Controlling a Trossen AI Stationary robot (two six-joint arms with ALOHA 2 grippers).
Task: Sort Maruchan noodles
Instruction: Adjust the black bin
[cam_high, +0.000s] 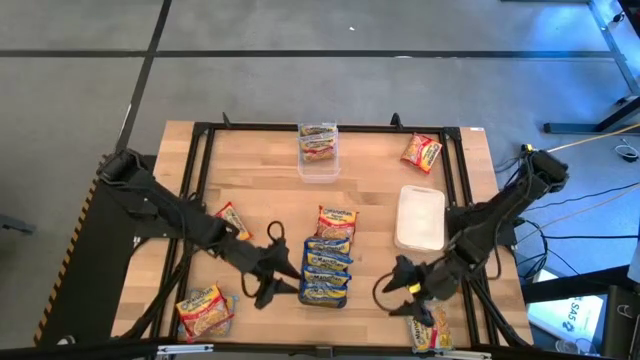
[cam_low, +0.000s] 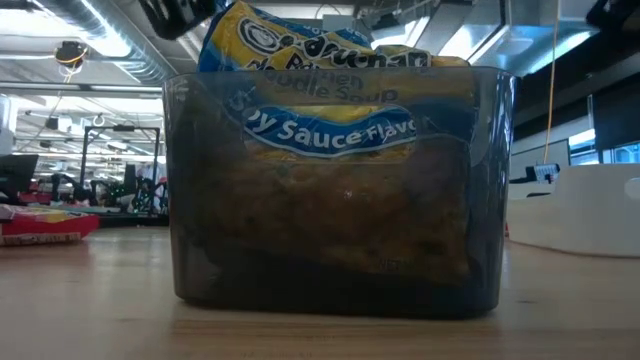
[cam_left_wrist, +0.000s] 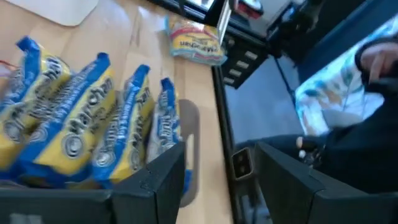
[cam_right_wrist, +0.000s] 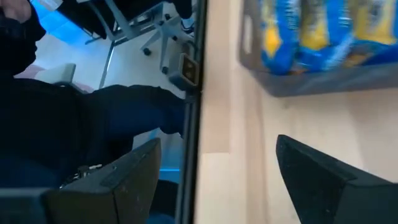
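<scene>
Maruchan noodles are partly sorted: a row of blue-band packets stands on edge in the dark grey tray at table centre, which looks like the blue bin. An orange-band packet lies just beyond the tray's far end, touching the row.

Clear plastic tub at the far edge holds one or two packets; the low view reads "Soy Sauce Flavor" through the grey tray's wall. White tray, right of centre, looks empty.

Loose packets: far right, left of centre, near left, near right.

Left gripper sits just left of the grey tray, fingers spread, holding nothing. Right gripper is right of it over bare wood, fingers spread wide, also holding nothing. My read: between picks.
</scene>
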